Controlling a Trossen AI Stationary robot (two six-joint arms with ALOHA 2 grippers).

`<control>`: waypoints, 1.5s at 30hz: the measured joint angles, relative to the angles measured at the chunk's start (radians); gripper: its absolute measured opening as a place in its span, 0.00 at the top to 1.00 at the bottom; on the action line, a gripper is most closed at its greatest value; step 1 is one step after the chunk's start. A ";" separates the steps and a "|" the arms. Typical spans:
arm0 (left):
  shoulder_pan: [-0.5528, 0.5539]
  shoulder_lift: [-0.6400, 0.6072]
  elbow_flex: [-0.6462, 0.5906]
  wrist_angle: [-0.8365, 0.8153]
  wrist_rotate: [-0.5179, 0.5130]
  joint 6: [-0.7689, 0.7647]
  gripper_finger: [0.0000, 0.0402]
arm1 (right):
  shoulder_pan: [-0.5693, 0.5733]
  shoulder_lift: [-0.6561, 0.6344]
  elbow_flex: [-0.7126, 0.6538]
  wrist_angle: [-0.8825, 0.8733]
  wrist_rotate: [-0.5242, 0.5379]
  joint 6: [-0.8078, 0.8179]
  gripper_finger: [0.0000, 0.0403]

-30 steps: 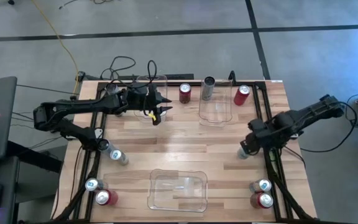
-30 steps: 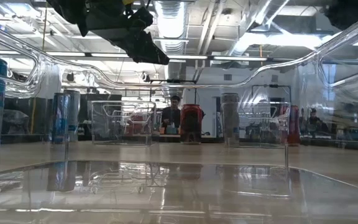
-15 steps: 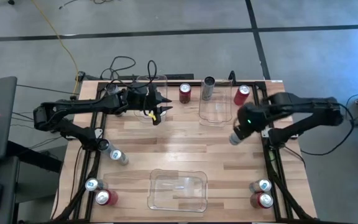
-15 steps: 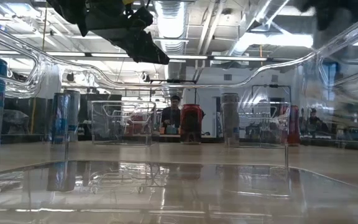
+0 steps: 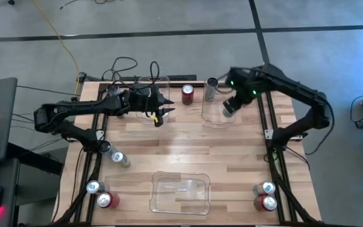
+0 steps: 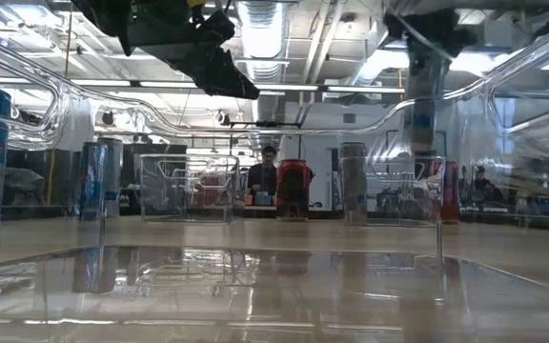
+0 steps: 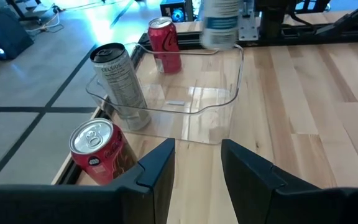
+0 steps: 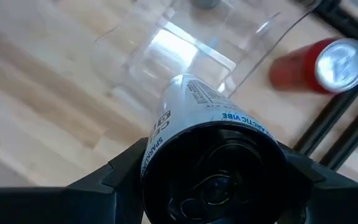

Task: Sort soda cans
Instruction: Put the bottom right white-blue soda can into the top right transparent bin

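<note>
Carrying a silver-white can (image 5: 230, 107) in my right end effector (image 5: 232, 106), jaws clamped around its body, I hang over the clear bin (image 5: 218, 118) at the counter's (image 5: 188, 151) far edge. Biggest risk: the can sits tilted in my grip, so letting go from up here could clip the bin's wall and send it rolling out toward the red can (image 8: 319, 67) just beyond that wall. Smaller risk: brushing the dark can (image 5: 212, 89) standing inside the bin, up against its far wall. A second ago I was low at the counter's right edge; since then I swung across to this bin. My left end effector (image 5: 159, 108) waits, narrowly parted and empty, exactly where it was.
</note>
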 joint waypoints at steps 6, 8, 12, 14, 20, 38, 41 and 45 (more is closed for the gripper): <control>0.000 0.000 0.000 -0.001 0.000 0.013 0.68 | -0.153 0.080 0.002 0.088 -0.001 -0.142 0.35; 0.000 0.000 0.000 -0.001 0.000 0.013 0.68 | -0.200 0.110 0.002 0.118 -0.004 -0.185 0.35; 0.000 0.000 0.000 -0.001 0.000 0.013 0.68 | -0.281 0.165 0.002 0.160 -0.011 -0.254 0.35; 0.000 0.000 0.000 -0.001 0.000 0.014 0.68 | -0.317 0.197 0.002 0.173 -0.012 -0.283 0.35; 0.005 0.000 0.000 -0.001 0.000 0.020 0.68 | -0.379 0.278 0.002 0.234 -0.012 -0.342 0.35; 0.021 0.000 0.000 -0.004 0.001 0.014 0.68 | -0.387 0.381 0.002 0.336 -0.031 -0.422 0.35; 0.021 0.000 0.000 -0.004 0.001 0.013 0.68 | -0.387 0.381 0.002 0.335 -0.031 -0.422 0.33; 0.021 0.000 0.000 -0.006 0.001 0.013 0.68 | -0.387 0.381 0.002 0.336 -0.031 -0.422 0.27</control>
